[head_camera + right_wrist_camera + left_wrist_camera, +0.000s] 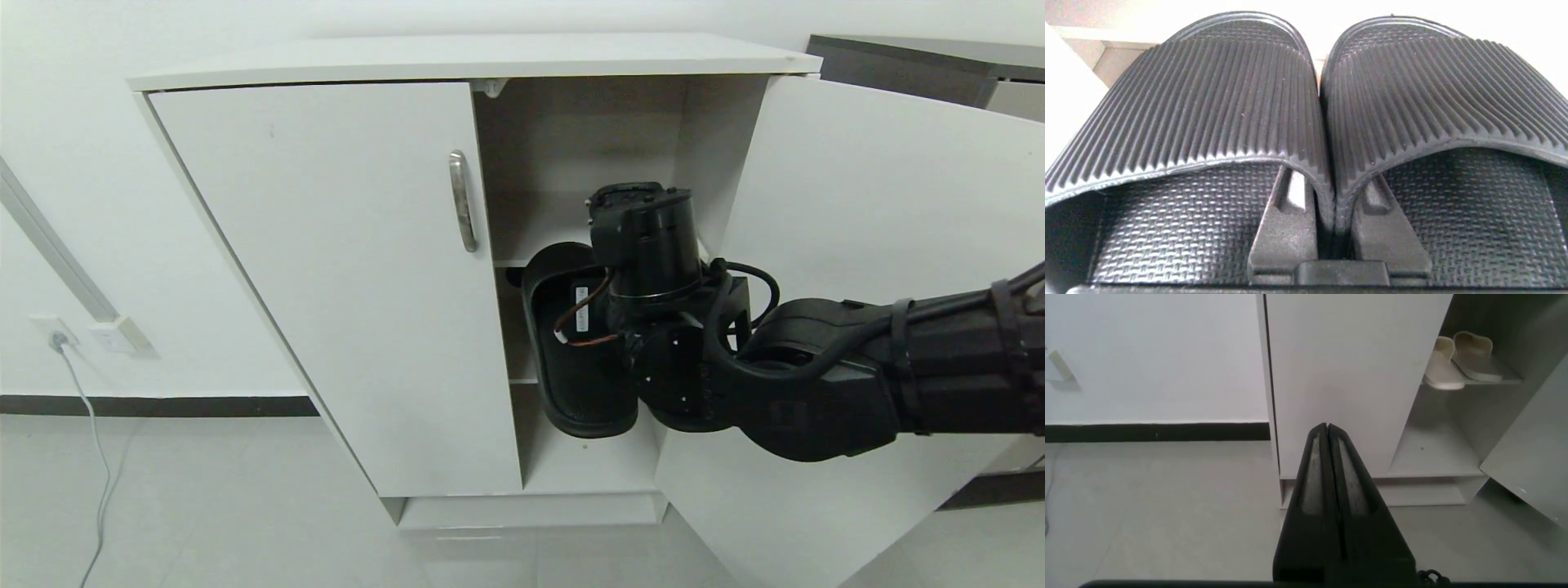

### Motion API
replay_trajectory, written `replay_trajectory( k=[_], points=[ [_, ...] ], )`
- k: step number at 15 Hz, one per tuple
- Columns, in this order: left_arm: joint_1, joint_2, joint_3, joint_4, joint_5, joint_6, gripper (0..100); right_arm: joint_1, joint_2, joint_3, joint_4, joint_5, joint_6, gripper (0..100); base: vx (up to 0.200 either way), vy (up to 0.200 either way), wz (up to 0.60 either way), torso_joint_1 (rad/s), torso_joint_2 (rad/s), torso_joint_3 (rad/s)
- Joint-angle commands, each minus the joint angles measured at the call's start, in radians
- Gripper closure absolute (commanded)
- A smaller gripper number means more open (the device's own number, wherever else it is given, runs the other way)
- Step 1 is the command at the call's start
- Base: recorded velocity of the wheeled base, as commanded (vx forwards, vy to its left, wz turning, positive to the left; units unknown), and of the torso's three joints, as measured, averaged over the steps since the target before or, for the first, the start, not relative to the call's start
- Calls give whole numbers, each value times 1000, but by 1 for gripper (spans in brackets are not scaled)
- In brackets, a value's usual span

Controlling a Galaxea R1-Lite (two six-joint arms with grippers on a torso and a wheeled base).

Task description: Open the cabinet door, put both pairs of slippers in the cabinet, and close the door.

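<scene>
A white cabinet (pixel 457 61) stands with its left door (pixel 326 269) closed and its right door (pixel 857 204) swung open. A pair of black ribbed slippers (pixel 571 351) hangs side by side and upright in the opening, in front of the middle shelf, carried by my right arm (pixel 661 327). My right gripper (pixel 1327 216) is shut on the two touching inner edges of the black slippers (pixel 1241 106). A pair of beige slippers (pixel 1466 358) lies on a shelf inside the cabinet. My left gripper (pixel 1327 431) is shut and holds nothing, low over the floor in front of the closed door.
The closed door's metal handle (pixel 463 200) is beside the opening. The open door stands out to the right of my arm. The cabinet's bottom shelf (pixel 1429 449) is bare. A wall socket with a cable (pixel 57 335) is at the left, grey furniture (pixel 898 57) at the back right.
</scene>
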Motion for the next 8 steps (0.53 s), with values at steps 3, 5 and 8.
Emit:
replay_trajectory(
  k=[3,5,8],
  points=[
    [0,0,0,0,-1,-1,100,1,-1,-2,-1,0,1,100,200,0,0,-1,-1,9],
    [0,0,0,0,-1,-1,100,1,-1,-2,-1,0,1,100,200,0,0,2,0,5],
    [0,0,0,1,-1,-1,100,1,0,-6,-1,0,1,100,200,0,0,7,4,1]
  ],
)
